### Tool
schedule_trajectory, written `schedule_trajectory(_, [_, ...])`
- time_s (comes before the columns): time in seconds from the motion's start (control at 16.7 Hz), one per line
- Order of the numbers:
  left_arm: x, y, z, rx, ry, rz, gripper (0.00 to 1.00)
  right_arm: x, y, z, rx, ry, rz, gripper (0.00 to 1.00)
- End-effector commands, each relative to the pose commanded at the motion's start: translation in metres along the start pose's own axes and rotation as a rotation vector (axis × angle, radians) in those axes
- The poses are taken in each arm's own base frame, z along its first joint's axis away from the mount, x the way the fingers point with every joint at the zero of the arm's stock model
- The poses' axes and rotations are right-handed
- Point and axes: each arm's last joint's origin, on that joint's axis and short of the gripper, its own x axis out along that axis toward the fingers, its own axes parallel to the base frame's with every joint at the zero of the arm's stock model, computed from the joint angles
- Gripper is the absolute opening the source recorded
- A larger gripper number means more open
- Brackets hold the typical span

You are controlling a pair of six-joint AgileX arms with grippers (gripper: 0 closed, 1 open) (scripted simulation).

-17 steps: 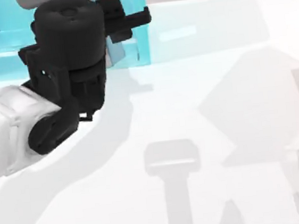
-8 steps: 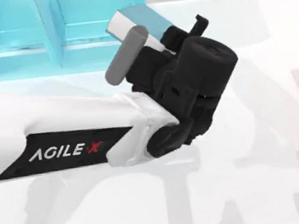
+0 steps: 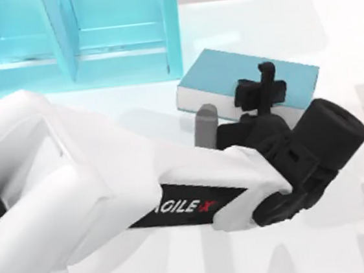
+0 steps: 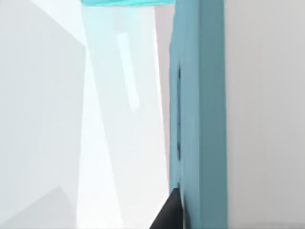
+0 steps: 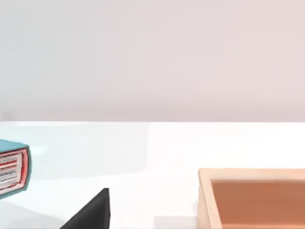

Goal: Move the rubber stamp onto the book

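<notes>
The left arm [image 3: 110, 196], white with a black band lettered AgileX, is seen stretched across the lower half of the top view from the left edge toward the centre-right. Its black wrist assembly is placed just in front of the book [image 3: 228, 76], and the left gripper [image 3: 264, 85] is extended over the book's teal cover. One thin black finger [image 3: 267, 75] is seen above the cover; the gripper is closed on the book. A grey part of the wrist is seen in front of the book's white page edge.

The book is held by the left gripper above the white desk [image 3: 327, 30], right of centre, slightly turned, with its page edges facing the near side. In the left wrist view the book [image 4: 200, 119] is shown close up as a teal slab, with a dark finger tip [image 4: 169, 212] at its edge. The rubber stamp cannot be made out in any view.

In the right wrist view a tan open box [image 5: 252, 198] is shown on the desk, and a teal-bound book end [image 5: 13, 167] with red-lined pages is seen well apart from it. A black finger tip [image 5: 93, 210] of the right gripper is seen; its state cannot be told.

Farthest back, the turquoise shelf unit [image 3: 68, 41] with open compartments is set along the far left of the desk, just behind the book.
</notes>
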Motion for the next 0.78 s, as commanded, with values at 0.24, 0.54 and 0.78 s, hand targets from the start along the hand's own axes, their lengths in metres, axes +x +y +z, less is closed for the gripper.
schedule_trajectory(0.24, [-0.0055, 0.0083, -0.0103, -0.08, -0.008, -0.009, 0.0, 0.0, 0.0, 0.0, 0.0, 0.0, 0.0, 1.0])
schedule_trajectory(0.54, [-0.0035, 0.0103, -0.0082, -0.072, -0.011, -0.003, 0.0, 0.0, 0.0, 0.0, 0.0, 0.0, 0.0, 1.0])
schedule_trajectory(0.78, [-0.0104, 0.009, -0.0099, -0.081, -0.008, -0.009, 0.0, 0.0, 0.0, 0.0, 0.0, 0.0, 0.0, 1.0])
